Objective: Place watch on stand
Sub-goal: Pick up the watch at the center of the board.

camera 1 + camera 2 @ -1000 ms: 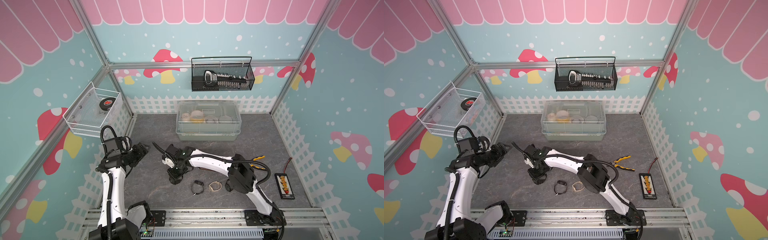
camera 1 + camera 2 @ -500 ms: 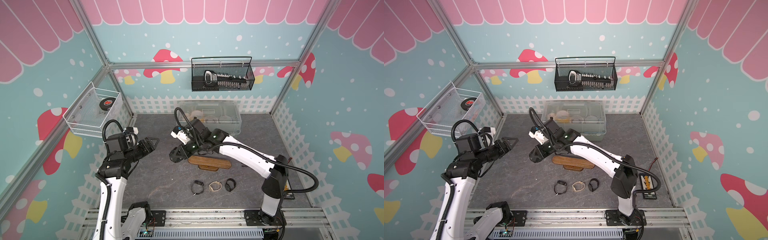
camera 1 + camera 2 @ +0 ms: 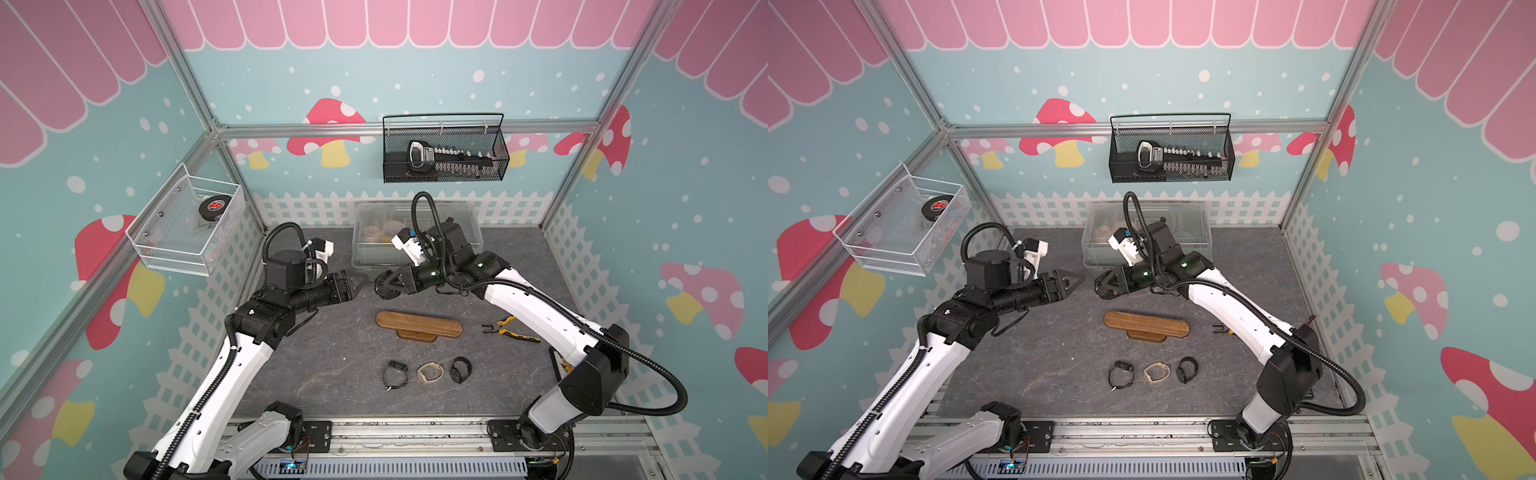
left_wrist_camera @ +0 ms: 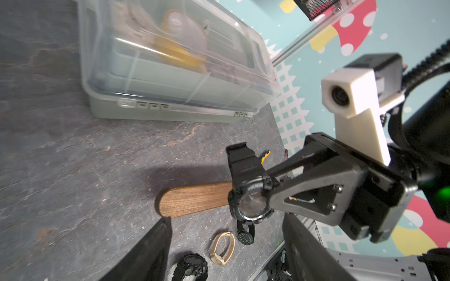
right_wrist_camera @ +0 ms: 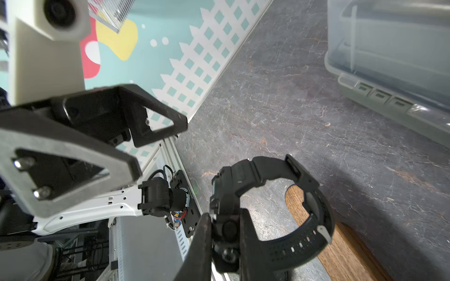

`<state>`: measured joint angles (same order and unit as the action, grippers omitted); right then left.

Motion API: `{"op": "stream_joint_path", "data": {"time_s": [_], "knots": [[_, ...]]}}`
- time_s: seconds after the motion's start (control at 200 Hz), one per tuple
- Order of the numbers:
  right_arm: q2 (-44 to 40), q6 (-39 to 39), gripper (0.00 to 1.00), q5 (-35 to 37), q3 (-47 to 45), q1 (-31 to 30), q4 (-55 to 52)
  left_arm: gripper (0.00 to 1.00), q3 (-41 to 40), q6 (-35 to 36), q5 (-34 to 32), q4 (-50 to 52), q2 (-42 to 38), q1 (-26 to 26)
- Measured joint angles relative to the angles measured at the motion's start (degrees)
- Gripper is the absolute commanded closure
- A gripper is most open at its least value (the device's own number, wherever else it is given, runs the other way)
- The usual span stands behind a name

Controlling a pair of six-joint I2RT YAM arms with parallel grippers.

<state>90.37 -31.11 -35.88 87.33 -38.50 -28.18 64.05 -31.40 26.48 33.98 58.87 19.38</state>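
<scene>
A chunky black watch (image 3: 383, 288) hangs in the air left of the stand, with its case clamped in my right gripper (image 3: 385, 286), which is shut on it. In the right wrist view the watch strap (image 5: 267, 175) curls out past the gripper (image 5: 225, 216). My left gripper (image 3: 355, 285) faces the watch from the left, a short gap away, open with nothing in it. In the left wrist view the watch (image 4: 248, 194) lies just beyond that gripper (image 4: 226, 219). The stand (image 3: 419, 325), a long brown wooden bar on a small base, is bare in mid-table in both top views (image 3: 1146, 326).
A black watch (image 3: 395, 374), a beige watch (image 3: 430, 372) and another black watch (image 3: 460, 370) lie in a row in front of the stand. A clear lidded box (image 3: 370, 249) is at the back. Pliers (image 3: 509, 328) lie right of the stand. Wire baskets hang on the walls.
My right arm has lifted off the table with the black watch and swung up toward the back. My left gripper has moved right toward it, its jaws slightly narrower.
</scene>
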Motion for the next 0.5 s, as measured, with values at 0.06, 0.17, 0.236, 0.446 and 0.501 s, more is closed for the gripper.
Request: {"op": "stream_joint_path", "data": {"time_s": [0.06, 0.17, 0.236, 0.446, 0.501], "knots": [[-1.4, -0.7, 1.00, -1.1, -0.9, 1.1, 1.3, 0.33, 0.6, -0.2, 0.0, -1.2, 0.6, 2.2], [-3.3, -2.1, 1.00, -3.1, -1.9, 2.7, 3.3, 0.37, 1.1, -0.6, 0.5, -3.6, 1.7, 4.9], [-4.1, -3.0, 1.00, -4.3, -2.2, 3.3, 4.6, 0.41, 1.1, -1.2, 1.0, -4.9, 2.2, 6.0], [-6.0, -7.1, 1.00, -8.1, -5.4, 4.4, 9.9, 0.55, 1.1, -3.2, 3.3, -9.9, 2.4, 6.7], [-6.1, -8.2, 1.00, -8.9, -5.8, 4.5, 10.9, 0.59, 1.1, -3.7, 3.9, -11.0, 2.4, 6.7]]}}
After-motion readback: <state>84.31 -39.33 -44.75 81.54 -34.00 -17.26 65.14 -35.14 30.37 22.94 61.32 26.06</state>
